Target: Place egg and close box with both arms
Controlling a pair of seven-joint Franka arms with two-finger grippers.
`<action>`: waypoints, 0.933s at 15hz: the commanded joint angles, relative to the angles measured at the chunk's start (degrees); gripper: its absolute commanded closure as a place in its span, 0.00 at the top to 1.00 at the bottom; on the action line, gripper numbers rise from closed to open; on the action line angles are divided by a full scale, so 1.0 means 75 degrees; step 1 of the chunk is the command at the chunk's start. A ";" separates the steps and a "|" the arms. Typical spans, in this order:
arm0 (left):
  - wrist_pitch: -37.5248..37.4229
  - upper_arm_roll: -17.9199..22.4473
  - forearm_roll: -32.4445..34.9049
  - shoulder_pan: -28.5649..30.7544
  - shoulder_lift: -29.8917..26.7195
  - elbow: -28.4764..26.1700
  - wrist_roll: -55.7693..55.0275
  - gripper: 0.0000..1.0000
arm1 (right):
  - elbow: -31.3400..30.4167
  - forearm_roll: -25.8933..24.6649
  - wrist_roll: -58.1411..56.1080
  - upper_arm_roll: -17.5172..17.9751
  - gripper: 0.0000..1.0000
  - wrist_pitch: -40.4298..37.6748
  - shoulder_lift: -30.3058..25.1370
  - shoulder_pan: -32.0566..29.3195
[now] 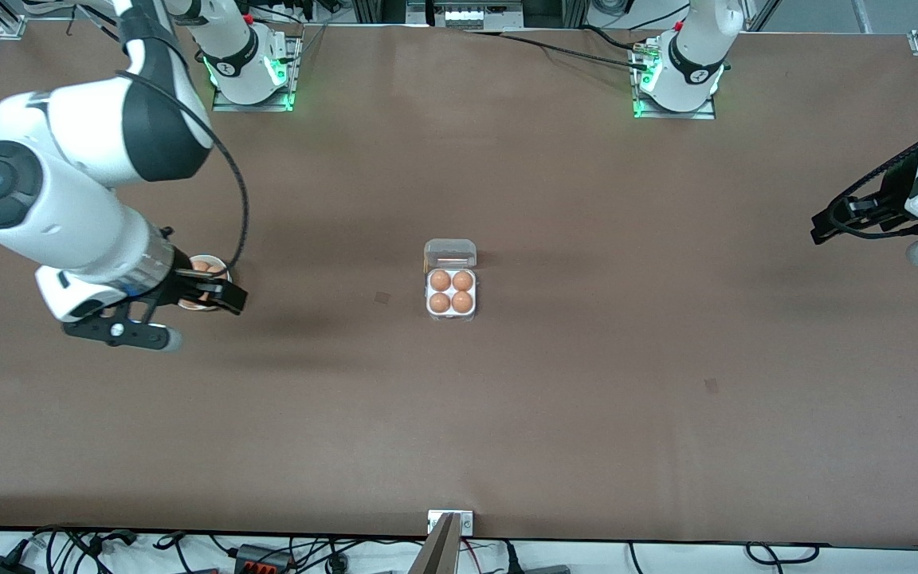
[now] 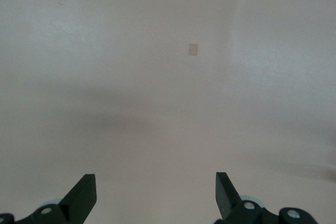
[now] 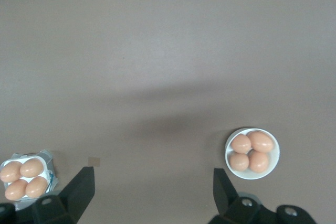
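Over bowl point(image 3: 252, 153) right end effector point(image 3: 149, 182) wide, empty; left end effector point(image 2: 156, 195) wide, waiting at table edge; carton point(image 1: 451, 293) full, lid up; I close next.

No readable text, brand names, numbers or signs are showing in any view. Small dark logo marks are sitting on the white collars of both arm bases point(image 1: 245, 64) at the top of the front view, but they aren't resolving into letters. Nothing is printed on the box point(image 1: 451, 281) either.
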 commanded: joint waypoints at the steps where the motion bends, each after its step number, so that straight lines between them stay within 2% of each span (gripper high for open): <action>1: -0.0026 -0.0003 -0.0134 0.0052 -0.0097 -0.0077 0.0222 1.00 | 0.0098 -0.0094 -0.0158 -0.0135 1.00 -0.0194 -0.0088 -0.0067; 3: -0.0026 -0.0003 -0.0134 0.0052 -0.0097 -0.0077 0.0222 1.00 | 0.0098 -0.0094 -0.0285 -0.0265 1.00 -0.0194 -0.0193 -0.0113; 8: -0.0026 -0.0003 -0.0134 0.0052 -0.0097 -0.0077 0.0222 1.00 | -0.0078 -0.0035 -0.1071 -0.0113 1.00 -0.0194 -0.0509 -0.0991; 10: -0.0026 -0.0003 -0.0134 0.0052 -0.0097 -0.0077 0.0222 1.00 | -0.0090 -0.0047 -0.1118 0.0155 1.00 -0.0206 -0.0649 -0.1424; 14: -0.0038 -0.0003 -0.0134 0.0052 -0.0097 -0.0077 0.0222 1.00 | -0.0183 -0.0105 -0.1458 0.1023 1.00 -0.0241 -0.0954 -0.2432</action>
